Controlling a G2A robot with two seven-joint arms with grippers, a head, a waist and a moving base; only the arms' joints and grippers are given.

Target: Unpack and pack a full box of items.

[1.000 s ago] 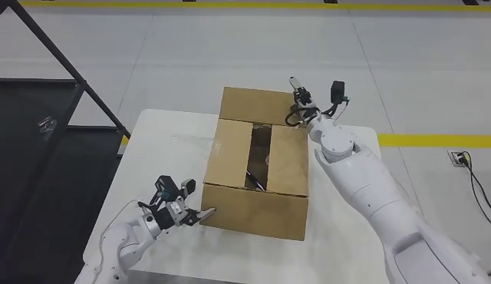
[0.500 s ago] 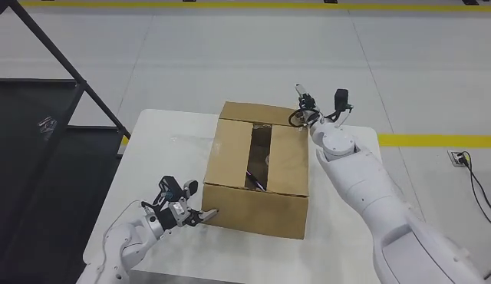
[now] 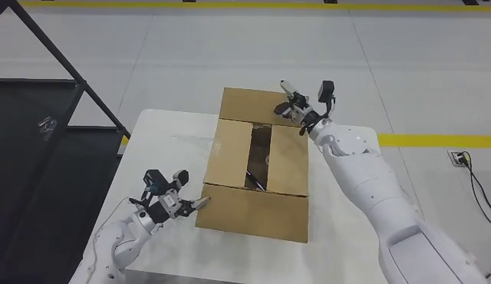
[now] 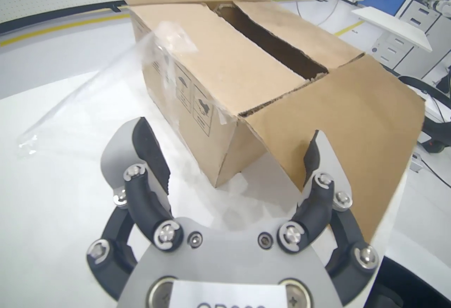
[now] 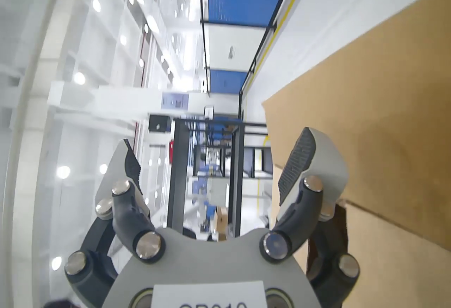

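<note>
A brown cardboard box (image 3: 257, 169) stands in the middle of the white table (image 3: 157, 157). Its two long top flaps lie nearly flat, with a dark gap (image 3: 259, 157) between them where a thin dark item shows. My left gripper (image 3: 193, 205) is open, raised well above the table by the box's near left corner. In the left wrist view the left gripper (image 4: 232, 151) has the hanging near flap (image 4: 352, 133) just beyond one fingertip, and I cannot tell if they touch. My right gripper (image 3: 285, 104) is open above the far flap (image 5: 370, 105), holding nothing.
A strip of clear tape (image 4: 102, 70) trails from the box's left side down to the table. A black metal frame (image 3: 54, 61) stands off the table's left side. The table's left part and its near right corner are bare.
My left gripper has barely moved, still by the box's near corner. My right gripper has shifted left over the far flap.
</note>
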